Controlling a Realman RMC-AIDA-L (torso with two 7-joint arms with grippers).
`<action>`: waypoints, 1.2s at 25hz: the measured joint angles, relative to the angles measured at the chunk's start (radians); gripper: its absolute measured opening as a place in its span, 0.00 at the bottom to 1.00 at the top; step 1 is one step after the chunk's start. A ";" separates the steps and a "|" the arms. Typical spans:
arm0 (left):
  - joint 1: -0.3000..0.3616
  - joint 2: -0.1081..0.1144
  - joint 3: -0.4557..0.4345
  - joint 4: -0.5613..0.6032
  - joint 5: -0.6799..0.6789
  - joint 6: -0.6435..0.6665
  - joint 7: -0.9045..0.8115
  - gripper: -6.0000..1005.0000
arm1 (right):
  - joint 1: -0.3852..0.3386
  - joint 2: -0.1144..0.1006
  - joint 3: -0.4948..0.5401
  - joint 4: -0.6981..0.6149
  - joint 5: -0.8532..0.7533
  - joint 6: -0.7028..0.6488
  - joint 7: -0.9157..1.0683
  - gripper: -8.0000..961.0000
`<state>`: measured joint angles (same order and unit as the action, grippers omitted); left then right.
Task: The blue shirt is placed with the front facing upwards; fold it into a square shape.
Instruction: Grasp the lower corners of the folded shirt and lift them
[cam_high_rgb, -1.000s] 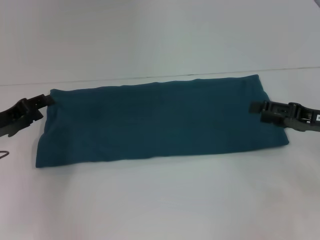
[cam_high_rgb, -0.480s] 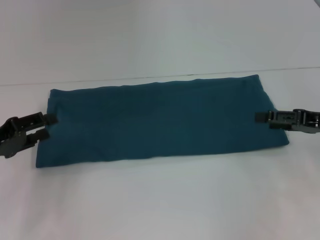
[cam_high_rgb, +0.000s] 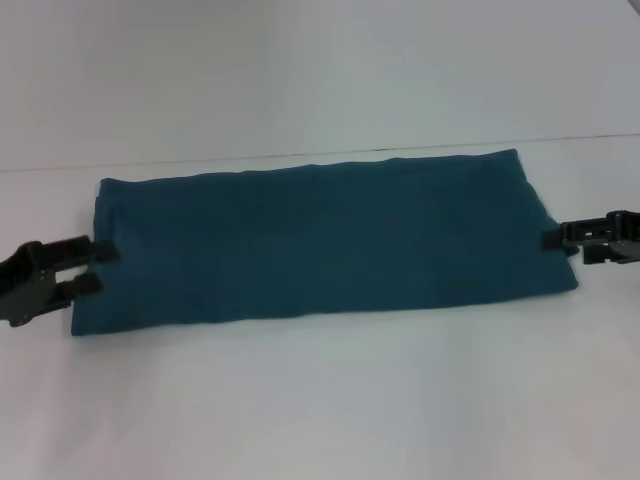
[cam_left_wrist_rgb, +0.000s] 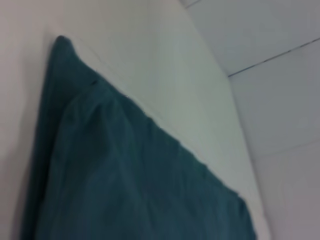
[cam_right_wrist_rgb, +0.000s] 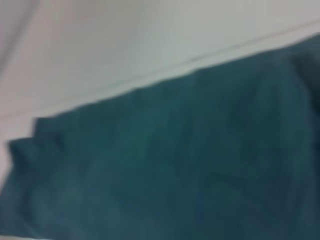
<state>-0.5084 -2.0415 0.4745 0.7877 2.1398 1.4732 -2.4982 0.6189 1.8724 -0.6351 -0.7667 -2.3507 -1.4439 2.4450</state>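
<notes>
The blue shirt (cam_high_rgb: 320, 240) lies flat on the white table as a long, plain teal rectangle running left to right; no lettering or collar shows. My left gripper (cam_high_rgb: 93, 268) is at the shirt's left end, open, with its two fingers (cam_high_rgb: 100, 251) apart at the cloth's edge. My right gripper (cam_high_rgb: 553, 240) sits at the shirt's right edge, its tip hovering above the cloth. The left wrist view shows the blue shirt (cam_left_wrist_rgb: 125, 175) close up with a folded corner. In the right wrist view the blue shirt (cam_right_wrist_rgb: 175, 165) fills most of the picture.
The white table (cam_high_rgb: 320, 400) stretches in front of the shirt. A seam in it runs just behind the shirt, with more white table beyond.
My left gripper has moved along the shirt's left end toward the near side. My right gripper has drawn back rightward, from over the cloth to its right edge. The shirt has stayed still.
</notes>
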 joint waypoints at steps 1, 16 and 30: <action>-0.006 0.004 0.000 0.001 0.021 0.002 -0.005 0.63 | 0.011 0.000 0.000 -0.005 -0.039 0.007 0.018 0.94; -0.011 0.014 -0.027 0.017 0.128 0.000 -0.027 0.63 | 0.076 0.049 -0.008 0.001 -0.260 0.132 0.085 0.94; -0.049 0.017 0.020 -0.037 0.233 -0.173 -0.065 0.63 | 0.092 0.077 -0.021 0.024 -0.264 0.187 0.086 0.93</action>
<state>-0.5570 -2.0248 0.4947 0.7502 2.3724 1.3005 -2.5635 0.7105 1.9494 -0.6563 -0.7431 -2.6145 -1.2566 2.5310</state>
